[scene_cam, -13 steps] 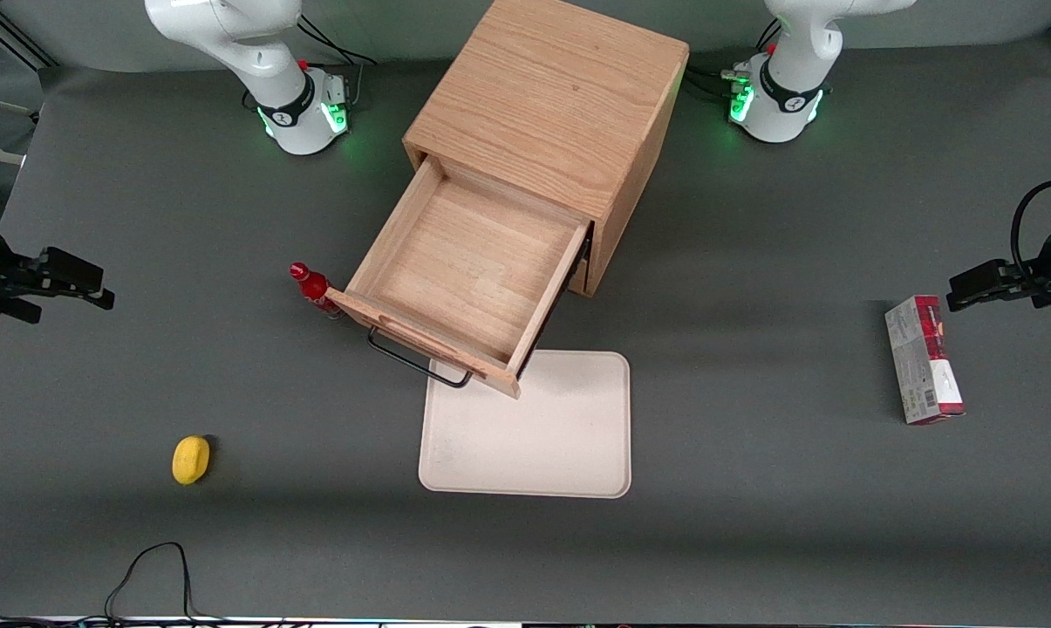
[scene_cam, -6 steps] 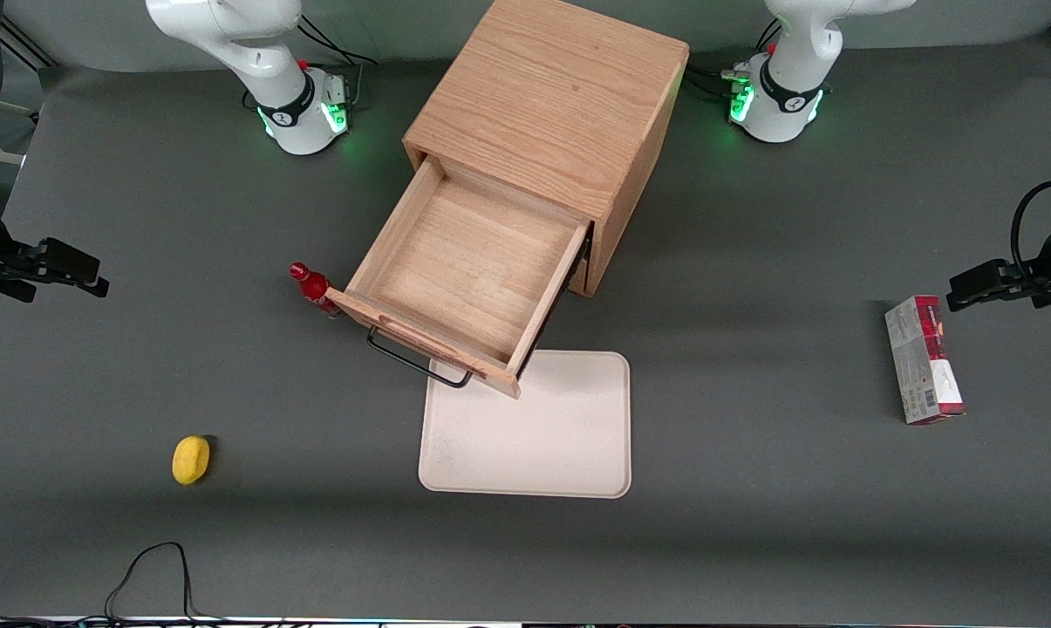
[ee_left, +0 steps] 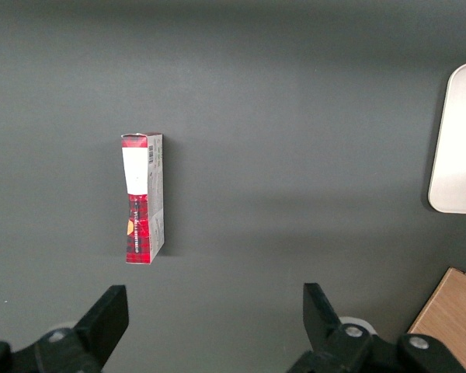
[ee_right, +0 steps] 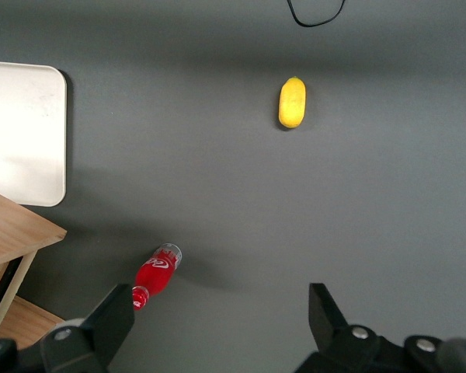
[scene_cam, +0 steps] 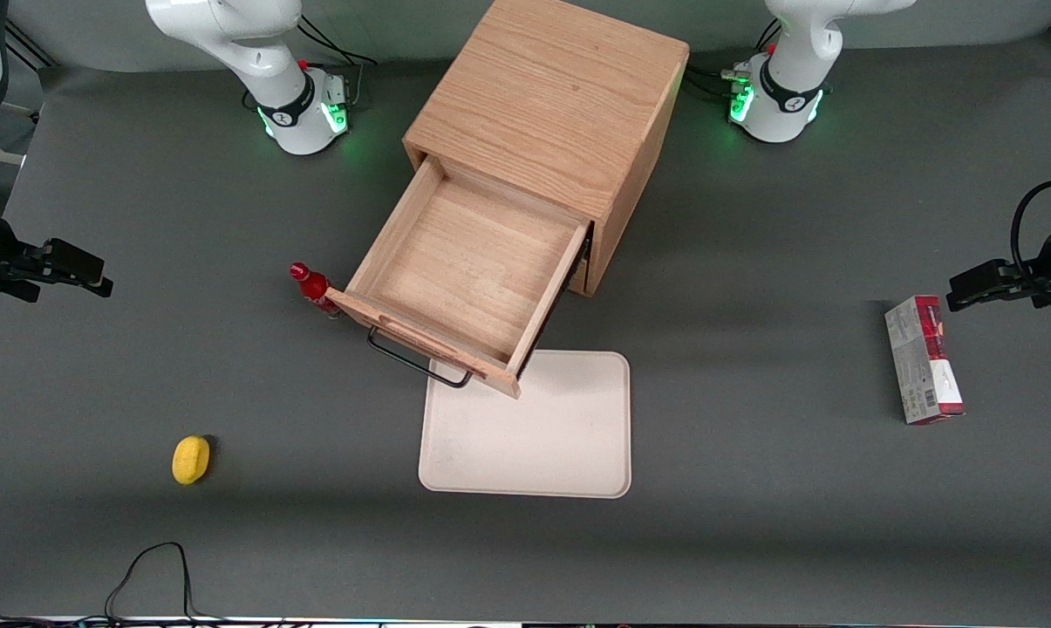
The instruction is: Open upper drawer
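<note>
The one upper drawer (scene_cam: 468, 283), a shallow light-oak tray with a thin dark wire handle (scene_cam: 416, 360), stands pulled out of the boxy wooden cabinet (scene_cam: 547, 109) over one smooth cream tray (scene_cam: 534, 432). Beside it stands one red bottle (scene_cam: 313, 288); one rounded yellow fruit (scene_cam: 191, 459) lies nearer the camera. The hand (scene_cam: 76, 272), fingers spread and holding nothing, hovers toward the working arm's end of the grey bench (scene_cam: 752, 488).

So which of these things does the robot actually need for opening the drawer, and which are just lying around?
Part of the job:
- upper drawer, pulled out, nothing in it
- its handle
- cabinet
- gripper, open, holding nothing, at the working arm's end of the table

Just lying about:
- red bottle, beside the drawer front
- lemon
- tray
- carton
</note>
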Controlling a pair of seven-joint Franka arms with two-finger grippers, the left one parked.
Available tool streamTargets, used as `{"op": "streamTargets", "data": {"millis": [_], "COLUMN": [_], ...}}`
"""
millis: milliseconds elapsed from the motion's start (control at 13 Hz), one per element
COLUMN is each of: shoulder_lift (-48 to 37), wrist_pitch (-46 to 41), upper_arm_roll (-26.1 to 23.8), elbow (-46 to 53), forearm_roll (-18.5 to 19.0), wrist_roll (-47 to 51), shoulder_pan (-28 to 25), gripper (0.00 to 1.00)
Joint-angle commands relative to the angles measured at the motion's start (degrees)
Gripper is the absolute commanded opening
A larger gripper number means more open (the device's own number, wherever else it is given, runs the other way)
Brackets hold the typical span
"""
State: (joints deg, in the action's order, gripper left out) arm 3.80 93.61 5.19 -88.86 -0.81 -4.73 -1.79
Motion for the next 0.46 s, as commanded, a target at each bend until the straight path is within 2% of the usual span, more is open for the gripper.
{"op": "streamTargets", "data": {"millis": [0,385], "shoulder_lift": [-0.9,-0.98], "wrist_pitch": [0.7,-0.53], "upper_arm_roll": [1.05,1.05], "elbow": [-0.88,-0.88], "forearm_roll": [1.25,1.25], "wrist_roll": [1.21,1.57], "shoulder_pan": [-1.37,-1.37], "gripper": [1.0,1.0]}}
